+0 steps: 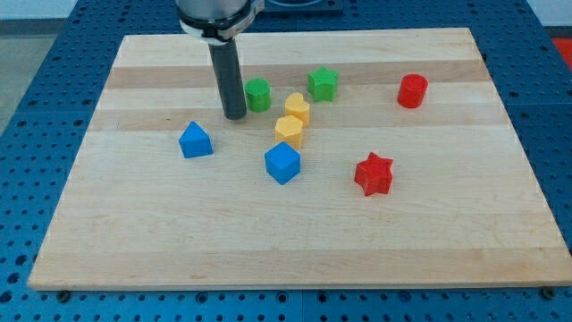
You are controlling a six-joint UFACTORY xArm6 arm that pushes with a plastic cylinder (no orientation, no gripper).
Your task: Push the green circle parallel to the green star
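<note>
Straight dark rod under a silver-and-black collar.

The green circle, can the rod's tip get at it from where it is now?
Probably yes. My tip sits just to the view's left of the green circle, with no block between them; the nearest yellow block lies on the circle's far side.

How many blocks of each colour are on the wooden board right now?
Green: 2, the green circle block and green star block
Yellow: 2, upper and lower
Blue: 2, left and right
Red: 2, cylinder and star
Total: 8
</note>
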